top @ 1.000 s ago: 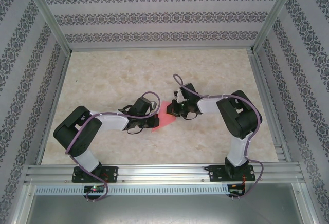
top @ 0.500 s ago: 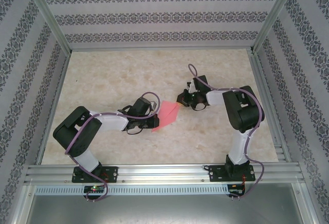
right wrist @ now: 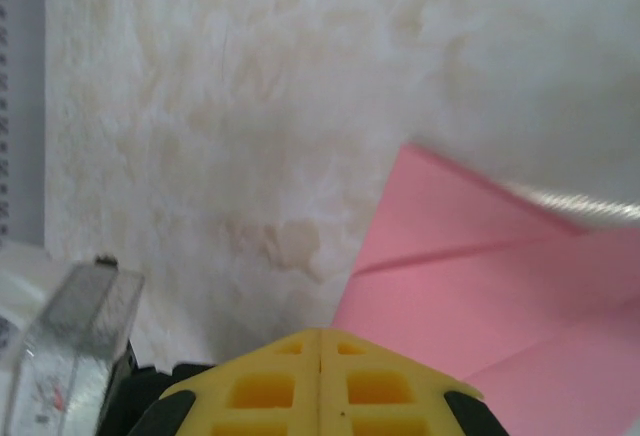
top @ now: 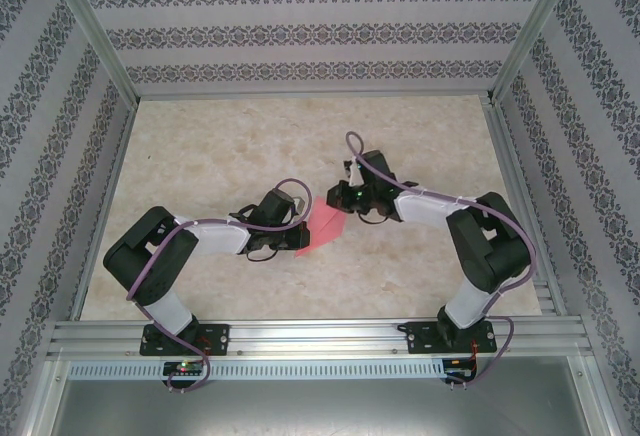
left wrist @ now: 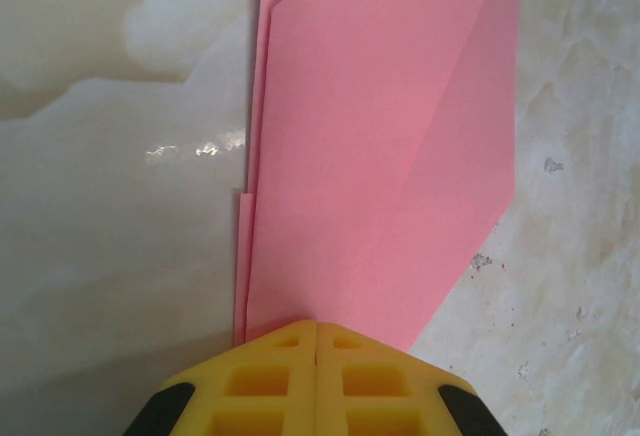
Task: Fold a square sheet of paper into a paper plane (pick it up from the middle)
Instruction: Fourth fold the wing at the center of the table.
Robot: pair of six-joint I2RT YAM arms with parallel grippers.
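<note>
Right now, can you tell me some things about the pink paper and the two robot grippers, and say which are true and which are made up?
1. The pink sheet of paper lies on the table. True.
2. The paper is a flat square with no folds. False: it has creases and folded-over layers.
3. The left gripper is shut, right at the paper's edge. True.
4. The right gripper is wide open. False: its yellow fingers are pressed together.
5. From above, the paper sits between the two grippers. True.
</note>
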